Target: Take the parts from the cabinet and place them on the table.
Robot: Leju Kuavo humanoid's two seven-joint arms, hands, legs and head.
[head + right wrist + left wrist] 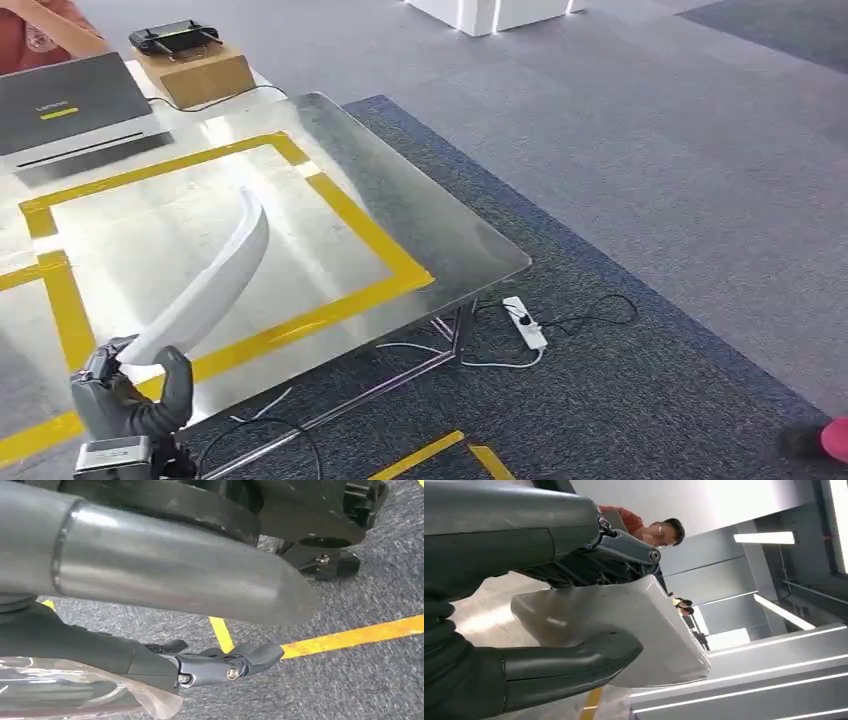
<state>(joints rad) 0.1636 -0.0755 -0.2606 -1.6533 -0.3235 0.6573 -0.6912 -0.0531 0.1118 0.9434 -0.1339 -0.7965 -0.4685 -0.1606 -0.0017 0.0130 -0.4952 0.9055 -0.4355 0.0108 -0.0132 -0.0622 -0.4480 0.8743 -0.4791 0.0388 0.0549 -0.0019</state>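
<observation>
Legible writing: none; a small mark on the laptop [70, 105] lid at the table's far left edge is too small to read, with a yellow-green sticker beneath it.

Surface: a polished metal table [440, 235] with rounded corners, marked with yellow tape [370, 235] in rectangular frames. A cardboard box [195, 75] at the far edge carries a black controller [175, 37]. The floor is grey and dark blue carpet [650, 150]; a white power strip [525, 322] with cables lies below the table's near right corner.

Task item: a long, curved, smooth white part [215, 285], held above the table's near edge and reaching up over the taped frame.

Left hand [130, 400]: closed around the part's lower end, thumb [569, 662] under, dark fingers [624, 547] over.

Right hand [165, 575]: fingers [225, 665] extended above the carpet; clear plastic film [75, 690] shows beside it, and the open hand is not grasping it.
</observation>
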